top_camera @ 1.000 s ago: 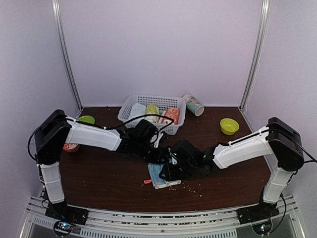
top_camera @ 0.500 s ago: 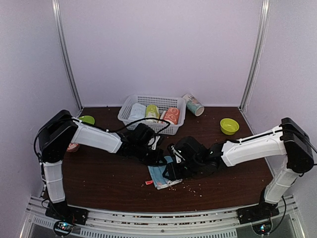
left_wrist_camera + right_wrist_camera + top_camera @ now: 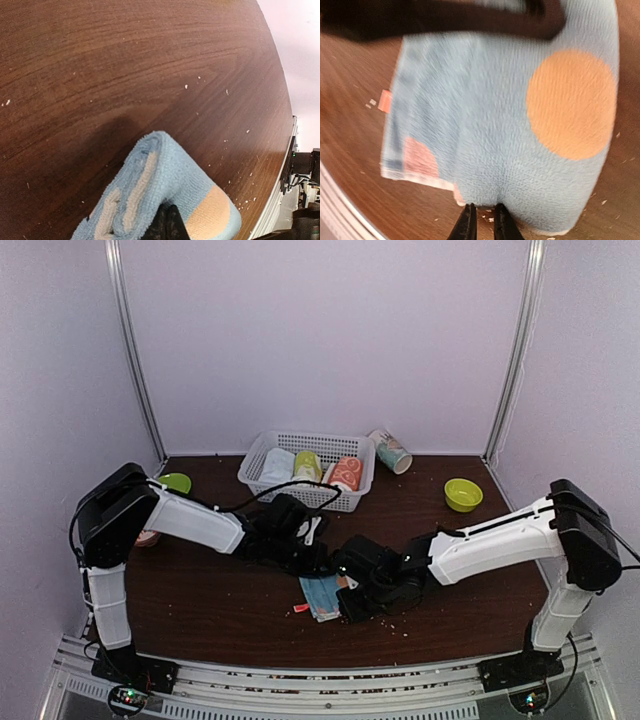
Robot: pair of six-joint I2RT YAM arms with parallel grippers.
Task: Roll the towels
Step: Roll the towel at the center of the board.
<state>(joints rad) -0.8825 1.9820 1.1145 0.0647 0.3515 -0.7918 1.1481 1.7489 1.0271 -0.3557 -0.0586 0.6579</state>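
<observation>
Right fingers (image 3: 474, 217) shift toward 6 o'clock; we see them part open and left fingers (image 3: 167, 225) pinched shut on the blue towel (image 3: 495, 125), not yet rolled.

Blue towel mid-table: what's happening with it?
Both arms are working on the light blue towel, which lies partly folded on the table. The left gripper is shut on a folded edge of it. The right gripper sits at another edge, jaws nearly together; whether it grips is unclear. The towel is not yet rolled.
</observation>
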